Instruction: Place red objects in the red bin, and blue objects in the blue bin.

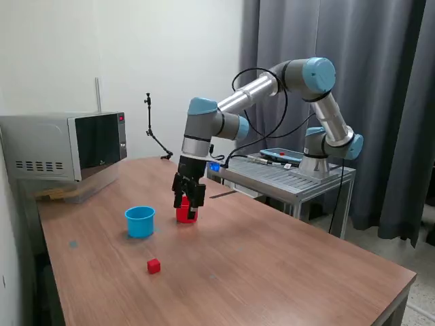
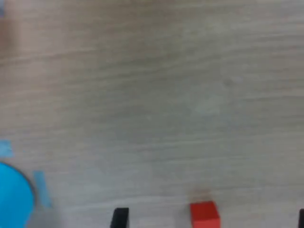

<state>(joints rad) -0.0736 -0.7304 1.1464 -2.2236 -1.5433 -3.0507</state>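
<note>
Red cup (image 1: 185,214) behind claw (image 1: 188,201), claw's grip state unclear, red cube (image 1: 153,266) well apart on table (image 1: 285,272)

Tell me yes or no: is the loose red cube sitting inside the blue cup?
No. In the exterior view the red cube lies on the bare wooden table, apart from the blue cup and nearer the camera.
</note>
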